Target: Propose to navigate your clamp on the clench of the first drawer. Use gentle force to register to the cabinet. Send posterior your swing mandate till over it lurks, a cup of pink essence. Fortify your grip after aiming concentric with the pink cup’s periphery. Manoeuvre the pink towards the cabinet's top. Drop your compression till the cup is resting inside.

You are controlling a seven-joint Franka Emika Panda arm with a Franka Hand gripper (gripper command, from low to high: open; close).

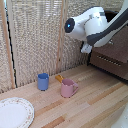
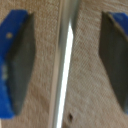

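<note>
Exterior view: The arm reaches in from the exterior view's right, and the clamp (image 1: 86, 48) sits high, just beside the cabinet (image 1: 114, 56) at that edge. The fingers are too small here to judge their spacing. The pink cup (image 1: 67, 88) stands upright on the wooden table (image 1: 95, 100), well apart from the clamp and lower, handle toward the exterior view's right. A blue cup (image 1: 43, 81) stands near it on the exterior view's left, a small orange object (image 1: 59, 78) lies between them, and a plate (image 1: 15, 113) rests at the lower corner.

Wrist view: Two blue-tipped fingers (image 2: 15, 62) stand spread apart, gripping nothing. A thin silver bar, judged to be the drawer handle (image 2: 63, 65), runs between them and touches neither.

Step in hand, as judged: letting go of the handle of the first drawer; the cup steps are not begun. The next move calls for opening further and backing away from the bar.
</note>
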